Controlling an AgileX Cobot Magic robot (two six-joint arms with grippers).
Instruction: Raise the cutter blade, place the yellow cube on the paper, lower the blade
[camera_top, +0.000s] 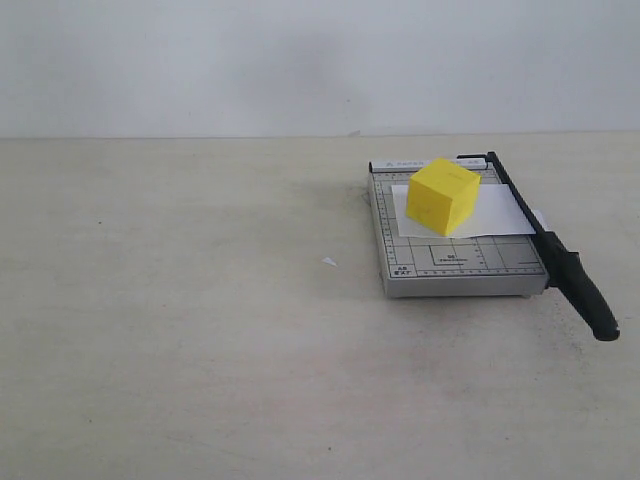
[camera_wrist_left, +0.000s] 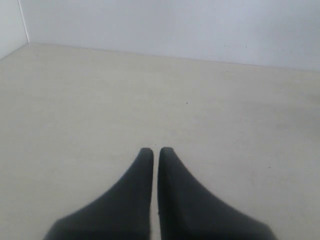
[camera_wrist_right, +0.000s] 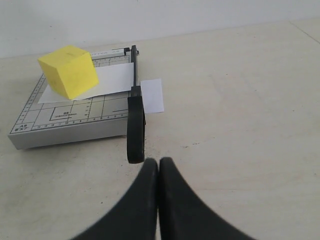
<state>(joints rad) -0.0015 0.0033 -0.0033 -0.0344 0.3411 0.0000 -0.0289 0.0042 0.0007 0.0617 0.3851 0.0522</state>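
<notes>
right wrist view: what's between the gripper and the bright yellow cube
The cutter blade's thick black handle, then grey gridded board; right wrist view shows it.

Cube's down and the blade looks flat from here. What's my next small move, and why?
Probably none: the yellow cube sits on the paper, and the cutter blade lies lowered along the grey board.

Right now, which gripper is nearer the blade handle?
Right. The right gripper is shut, well back from the blade handle. The left gripper faces only table, with the handle nowhere in its wrist view.
</notes>
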